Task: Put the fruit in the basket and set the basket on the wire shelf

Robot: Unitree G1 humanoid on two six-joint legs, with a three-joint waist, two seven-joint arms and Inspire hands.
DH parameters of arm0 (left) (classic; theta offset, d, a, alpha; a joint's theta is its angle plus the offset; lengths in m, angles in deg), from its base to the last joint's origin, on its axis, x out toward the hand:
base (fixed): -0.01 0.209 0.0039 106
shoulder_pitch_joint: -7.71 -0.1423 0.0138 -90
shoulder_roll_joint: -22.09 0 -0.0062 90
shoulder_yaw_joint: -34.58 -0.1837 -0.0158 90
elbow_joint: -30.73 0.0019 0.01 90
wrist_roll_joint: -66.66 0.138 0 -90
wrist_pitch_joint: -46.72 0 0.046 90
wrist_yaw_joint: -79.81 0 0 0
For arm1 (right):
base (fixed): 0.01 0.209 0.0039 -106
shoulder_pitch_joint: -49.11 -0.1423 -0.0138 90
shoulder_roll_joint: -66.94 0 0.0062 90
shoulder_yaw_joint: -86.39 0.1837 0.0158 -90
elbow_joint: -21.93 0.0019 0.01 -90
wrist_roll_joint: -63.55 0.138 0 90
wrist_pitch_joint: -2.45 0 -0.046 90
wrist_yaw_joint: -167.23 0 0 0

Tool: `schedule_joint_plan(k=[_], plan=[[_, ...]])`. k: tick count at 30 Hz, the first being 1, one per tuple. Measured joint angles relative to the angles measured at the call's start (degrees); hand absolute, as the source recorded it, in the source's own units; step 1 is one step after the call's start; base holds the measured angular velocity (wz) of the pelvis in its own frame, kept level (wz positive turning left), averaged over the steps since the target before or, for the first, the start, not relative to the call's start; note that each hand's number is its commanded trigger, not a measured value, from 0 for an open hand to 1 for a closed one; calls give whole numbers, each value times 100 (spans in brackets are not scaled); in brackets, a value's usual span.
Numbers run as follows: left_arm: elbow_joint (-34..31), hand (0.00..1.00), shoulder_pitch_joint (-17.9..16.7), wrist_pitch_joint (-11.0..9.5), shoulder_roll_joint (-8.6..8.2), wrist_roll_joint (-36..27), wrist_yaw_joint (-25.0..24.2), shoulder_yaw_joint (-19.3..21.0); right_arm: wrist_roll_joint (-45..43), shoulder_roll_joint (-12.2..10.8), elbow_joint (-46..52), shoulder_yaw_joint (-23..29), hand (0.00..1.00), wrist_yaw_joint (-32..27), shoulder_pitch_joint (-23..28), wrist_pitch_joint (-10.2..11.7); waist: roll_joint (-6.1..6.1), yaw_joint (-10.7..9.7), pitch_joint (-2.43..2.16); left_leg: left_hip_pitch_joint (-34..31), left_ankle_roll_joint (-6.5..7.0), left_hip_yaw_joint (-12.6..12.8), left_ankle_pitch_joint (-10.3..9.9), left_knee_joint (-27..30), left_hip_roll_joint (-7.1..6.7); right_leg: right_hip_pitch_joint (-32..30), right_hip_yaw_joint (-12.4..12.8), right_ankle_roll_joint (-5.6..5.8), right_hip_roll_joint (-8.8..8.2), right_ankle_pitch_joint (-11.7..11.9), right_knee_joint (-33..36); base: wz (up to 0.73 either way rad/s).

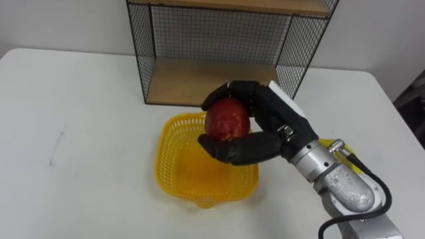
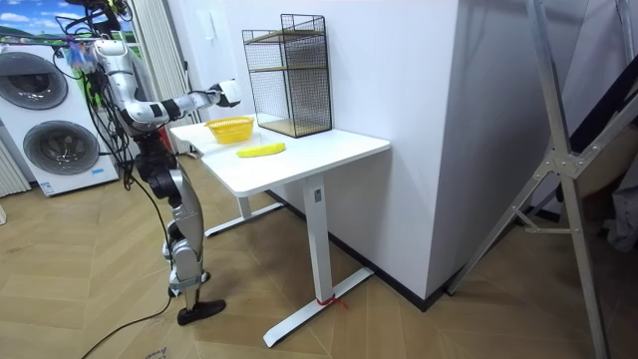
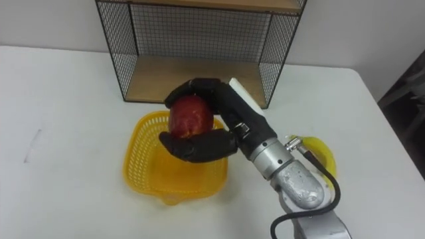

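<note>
Red apple: held in right hand, entering from lower right. Dark fingers curled over the top of the fruit, thumb wrapped underneath, grasp closed round it. Held in the air over the far right part of the basket, clear of its rim. Basket: yellow plastic mesh, upright on the white bench, near the middle, just on the near side of the wire shelf. Wire shelf: black mesh frame with wooden boards, standing at the far edge of the bench against the wall, open front facing the basket. Banana: yellow, lying on the bench to the right of the basket, apart from it, largely hidden behind the right forearm. Room view: stands upright on the wooden floor at the bench's end toward that view's left, one arm stretched out with the hand above the basket. Also there: two washing machines behind, at the room view's left; a grey metal frame at the room view's right, well apart from the bench.
</note>
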Motion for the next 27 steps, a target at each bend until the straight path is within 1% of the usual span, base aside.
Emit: schedule_joint_plan(k=[1, 2, 6, 8, 9, 12, 27], plan=[[0, 0, 7, 2, 0, 1, 0, -1, -76, 7, -29, -36, 7, 8, 0, -15, 0, -1, 0, 0, 0, 0, 0, 0, 0, -2, 0, 0, 0, 0, -2, 0], [0, 0, 16, 4, 0, 2, -1, -6, -197, 6, -46, -53, 0, 50, 0, -21, 3, -2, 2, -1, 0, 0, 0, 1, 0, -4, 0, 0, 0, 0, -3, 0], [4, 0, 53, 73, 4, -3, 0, -133, -445, 6, -318, -114, 0, 114, 0, -31, 1, 8, 5, 0, 0, -7, 0, 1, -1, -5, 0, 0, 2, 0, -3, 0], [12, 0, 71, 81, 4, -2, 1, -204, -653, 4, -461, -163, 0, 127, 15, -139, 10, 7, 15, -2, 0, -6, 0, 3, -1, -11, 1, 0, 2, 0, -3, 0], [12, 0, 76, 81, 4, -3, 1, -209, -699, 4, -475, -167, 0, 130, 20, -148, 14, 7, 18, -2, 0, -5, 0, 2, -1, -13, 1, 0, 2, 0, -2, 0], [18, 0, 105, 80, 4, -2, 3, -209, -793, 1, -485, -167, 0, 132, 20, -149, 32, 5, 29, -3, 0, -4, 0, -1, 0, -18, 3, 0, 5, 0, -2, 0], [19, 0, 113, 80, 2, 3, -1, -206, -885, -76, -484, -166, 0, 180, 20, -149, 38, 2, 25, 0, 0, 0, 0, 8, 1, -15, 3, 0, 4, 0, 2, 0]])
